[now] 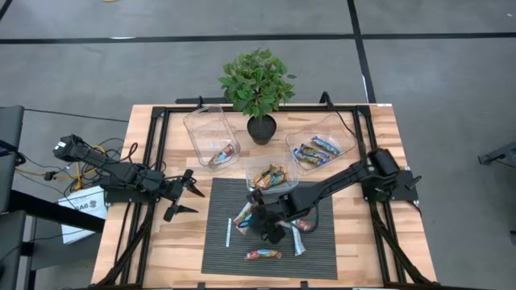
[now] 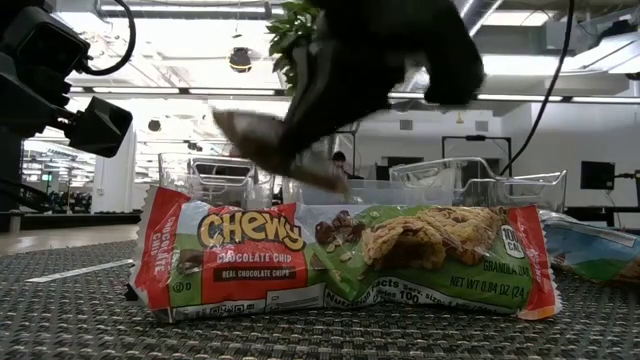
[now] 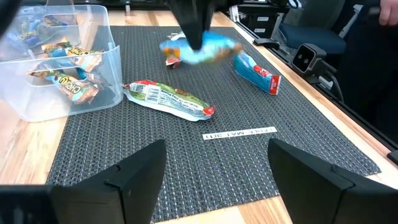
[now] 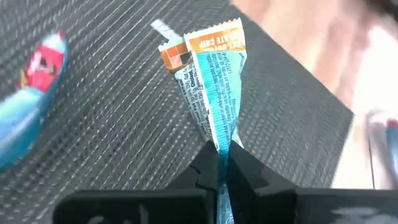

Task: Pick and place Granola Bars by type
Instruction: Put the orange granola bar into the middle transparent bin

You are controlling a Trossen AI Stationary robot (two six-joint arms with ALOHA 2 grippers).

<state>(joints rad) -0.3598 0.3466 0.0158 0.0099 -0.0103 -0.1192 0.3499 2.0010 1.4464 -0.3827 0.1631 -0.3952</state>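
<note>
My right gripper point(image 4: 222, 163) is shut on a blue-and-orange granola bar point(image 4: 211, 81) above the dark woven mat point(image 1: 318, 258); the left wrist view shows that bar point(image 3: 202, 50) blurred under the dark fingers. More granola bars lie flat on the mat: a red-and-green Chewy one point(image 2: 340, 260) point(image 3: 168, 99), a blue one point(image 3: 256, 73) and one near the front edge point(image 1: 264, 254). Others lie in three clear tubs point(image 1: 211, 137) point(image 1: 321, 147) point(image 1: 272, 176). My left gripper point(image 1: 187, 200) waits open at the mat's left edge. My right gripper pinches the middle of the blue-and-orange bar's wrapper point(image 4: 219, 134) between its two fingers. The fingers slant down from the table's right side. The bar hangs tilted from the fingers, its orange end point(image 4: 214, 40) farthest out, clear of the mat point(image 2: 265, 140).
A thin white stick point(image 1: 229, 234) lies on the mat's left part. A potted plant point(image 1: 258, 84) stands at the table's far edge between two tubs. Bare wooden table point(image 1: 363, 250) shows on both sides of the mat.
</note>
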